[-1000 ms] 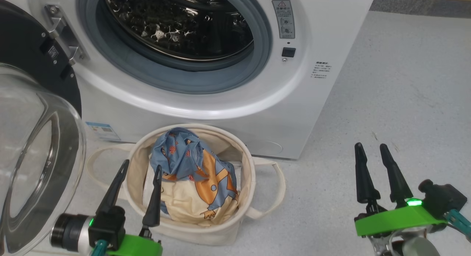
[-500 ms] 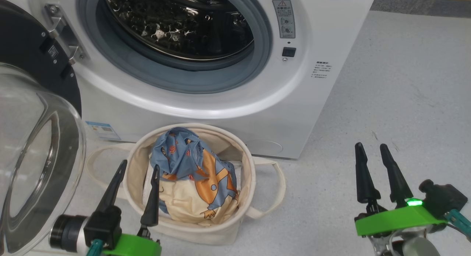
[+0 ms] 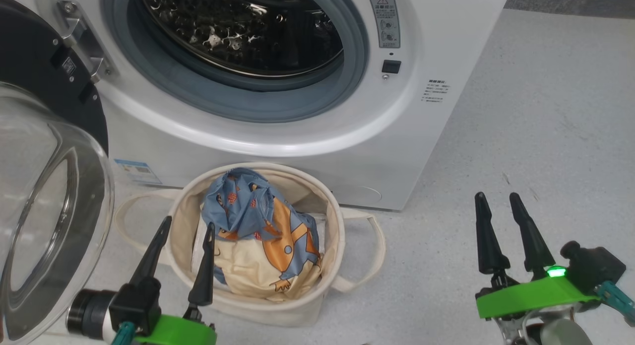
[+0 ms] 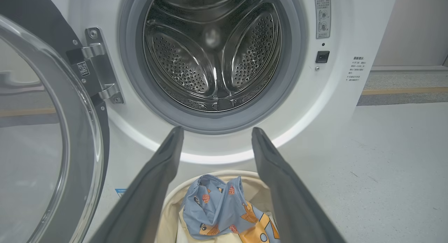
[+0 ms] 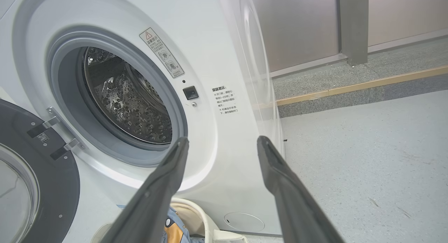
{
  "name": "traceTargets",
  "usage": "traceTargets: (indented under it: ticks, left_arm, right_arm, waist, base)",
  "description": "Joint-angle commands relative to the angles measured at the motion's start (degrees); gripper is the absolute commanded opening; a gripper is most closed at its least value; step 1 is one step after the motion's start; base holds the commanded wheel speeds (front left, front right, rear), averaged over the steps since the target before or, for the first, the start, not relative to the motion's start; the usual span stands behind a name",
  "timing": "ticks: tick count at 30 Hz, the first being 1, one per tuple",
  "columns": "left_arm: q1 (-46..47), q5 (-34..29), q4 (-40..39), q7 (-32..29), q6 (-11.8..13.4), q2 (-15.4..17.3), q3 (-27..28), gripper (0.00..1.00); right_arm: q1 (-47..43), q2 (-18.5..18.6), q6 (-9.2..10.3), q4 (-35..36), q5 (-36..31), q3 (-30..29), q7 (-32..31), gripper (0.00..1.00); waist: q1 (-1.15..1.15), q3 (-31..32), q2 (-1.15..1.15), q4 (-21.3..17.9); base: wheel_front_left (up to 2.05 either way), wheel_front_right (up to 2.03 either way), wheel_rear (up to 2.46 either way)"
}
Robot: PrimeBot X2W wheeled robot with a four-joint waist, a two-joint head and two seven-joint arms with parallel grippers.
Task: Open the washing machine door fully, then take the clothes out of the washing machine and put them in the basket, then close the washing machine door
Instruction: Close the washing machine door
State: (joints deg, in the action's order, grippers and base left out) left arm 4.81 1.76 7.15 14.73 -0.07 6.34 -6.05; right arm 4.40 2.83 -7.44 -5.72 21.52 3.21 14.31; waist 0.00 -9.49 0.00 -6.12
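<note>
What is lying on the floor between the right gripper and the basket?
Nothing lies there: in the head view the stretch between the right gripper and the basket is bare grey floor.

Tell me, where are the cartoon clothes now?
In the head view, lower middle, the clothes lie inside the cream basket, which stands on the floor right before the washing machine.

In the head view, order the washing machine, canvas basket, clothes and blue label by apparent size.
1. White boxy front-loading washing machine, though the frame crops it.
2. Round cream canvas basket.
3. Blue cartoon-printed fabric clothes, lying inside the basket.
4. Small blue label on the machine's front.
</note>
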Motion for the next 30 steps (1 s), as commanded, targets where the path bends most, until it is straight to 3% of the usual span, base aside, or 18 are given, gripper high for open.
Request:
traceTargets:
  ticks: [1,15,30]
  left_arm:
    - [1.65,-0.07,-1.41,0.27,-0.2,0.53,2.18,1.0]
    - [1.47,0.56,-0.72,0.27,-1.22,-0.52,3.24,1.0]
    - [1.34,-0.73,-1.44,0.27,-0.38,-0.93,5.19,1.0]
  right_arm:
    - [1.45,0.05,-0.05,1.96,0.17,1.45,0.69,1.0]
    - [1.14,0.05,-0.05,1.41,1.29,1.57,0.69,1.0]
    - [0.68,0.05,-0.05,0.94,1.15,1.87,0.69,1.0]
  waist:
    - [0.0,-0.11,0.0,0.02]
    - [0.0,0.11,0.0,0.06]
    - [0.0,0.32,0.0,0.81]
  base:
    - [0.0,0.0,0.0]
    - [-0.37,0.62,-0.25]
    - [-1.76,1.74,0.02]
